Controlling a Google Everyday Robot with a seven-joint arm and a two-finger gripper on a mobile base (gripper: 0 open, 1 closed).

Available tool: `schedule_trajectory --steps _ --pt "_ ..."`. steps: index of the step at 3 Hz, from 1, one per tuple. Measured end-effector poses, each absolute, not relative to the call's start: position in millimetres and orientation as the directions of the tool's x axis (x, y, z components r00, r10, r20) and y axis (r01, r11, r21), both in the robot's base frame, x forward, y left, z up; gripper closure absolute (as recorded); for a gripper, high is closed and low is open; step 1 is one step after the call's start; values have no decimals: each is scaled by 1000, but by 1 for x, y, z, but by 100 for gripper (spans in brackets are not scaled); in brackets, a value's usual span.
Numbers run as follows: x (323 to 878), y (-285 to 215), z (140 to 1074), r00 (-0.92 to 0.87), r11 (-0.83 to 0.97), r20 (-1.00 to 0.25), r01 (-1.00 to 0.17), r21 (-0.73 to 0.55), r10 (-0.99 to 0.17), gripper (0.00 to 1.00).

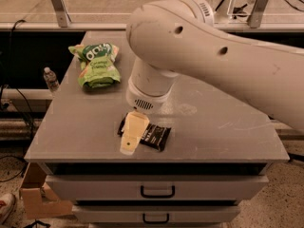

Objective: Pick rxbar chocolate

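Observation:
The rxbar chocolate (156, 136) is a flat dark wrapper with white lettering. It lies near the front edge of the grey table top (223, 127), left of the middle. My gripper (129, 142) hangs down from the big white arm (204, 56), directly over the bar's left end, and covers that end. Its cream tip reaches close to the table's front edge. The bar's right half shows and lies flat on the table.
A green chip bag (97, 64) lies at the table's back left. A small water bottle (50, 80) stands off the table's left side. Drawers with handles (157, 191) are below the front edge. A cardboard box (35, 194) sits on the floor at left.

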State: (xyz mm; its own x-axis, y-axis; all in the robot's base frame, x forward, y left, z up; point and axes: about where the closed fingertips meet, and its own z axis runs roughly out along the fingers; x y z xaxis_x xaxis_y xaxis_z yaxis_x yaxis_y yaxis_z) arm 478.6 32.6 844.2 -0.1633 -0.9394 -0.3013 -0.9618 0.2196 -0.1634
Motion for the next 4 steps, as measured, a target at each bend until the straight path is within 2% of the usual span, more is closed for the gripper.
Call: schedule_trajectory --steps 2,3,4 --pt "493 21 829 -177 216 -323 -972 -88 -930 0" --pt "497 18 824 -182 215 -332 -975 -64 -926 18" --pt "497 15 819 -186 215 -338 -975 -49 -923 43"
